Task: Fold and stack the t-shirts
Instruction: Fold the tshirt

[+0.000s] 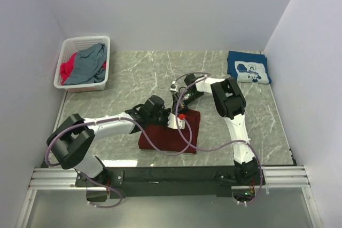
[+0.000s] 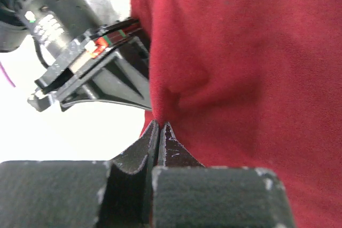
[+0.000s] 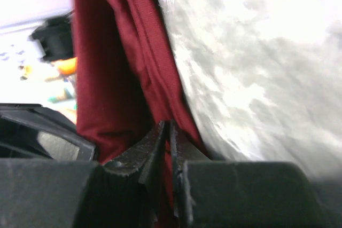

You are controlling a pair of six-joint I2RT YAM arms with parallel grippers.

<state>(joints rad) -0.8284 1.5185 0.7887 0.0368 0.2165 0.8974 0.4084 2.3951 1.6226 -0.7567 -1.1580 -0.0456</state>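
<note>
The left fingers, matte black wedges, are pinched tight on a crease of the maroon t-shirt; the right fingers clamp its layered edge. The soft, fine-knit cloth lies folded on the veined marble table, well to the near right of the lattice basket, its far edge hidden by both wrists

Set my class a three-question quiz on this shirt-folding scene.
1. True or false: the left gripper and the right gripper are both shut on the maroon shirt.
2. Where does the navy shirt lie? A near edge; B far right corner; C centre.
3. Fill in: the basket holds a grey-blue shirt and a ____ one.
Key: 1 true; 2 B; 3 red (the red shirt).
</note>
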